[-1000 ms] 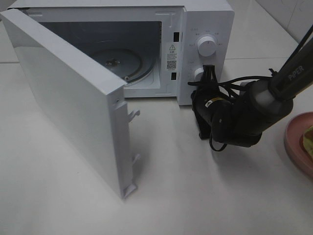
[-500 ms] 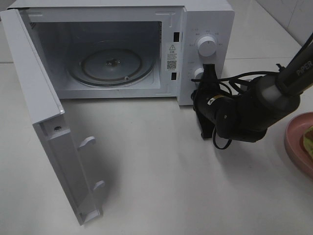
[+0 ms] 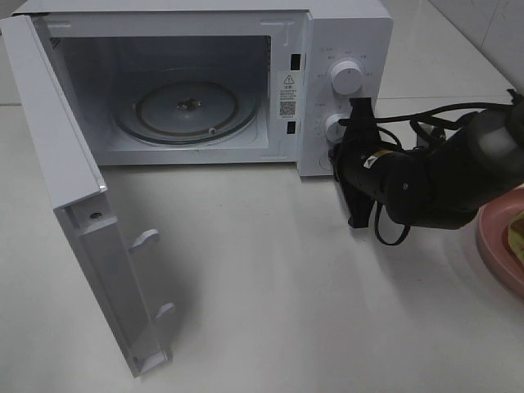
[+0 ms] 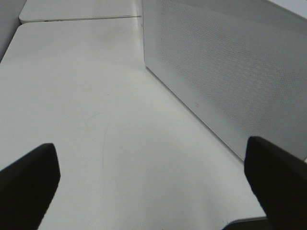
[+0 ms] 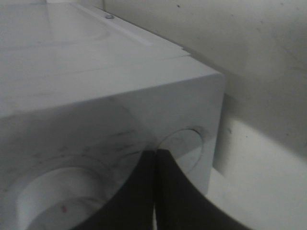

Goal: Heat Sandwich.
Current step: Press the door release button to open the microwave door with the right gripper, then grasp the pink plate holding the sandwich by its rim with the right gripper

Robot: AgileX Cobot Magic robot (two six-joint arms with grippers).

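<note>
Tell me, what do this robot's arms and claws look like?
The right arm is black with rounded, bulky joints, a grey section, a small yellow label and black cables looping around it. The right claw is dark and tapers to a point; the left claw has broad black tips.

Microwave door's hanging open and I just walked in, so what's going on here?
The microwave has its door wide open and the glass turntable bare. The right hand, shut, is up by the lower knob. The left hand hangs open over the table, holding nothing. The sandwich lies on the pink plate at the right edge, not yet picked up.
</note>
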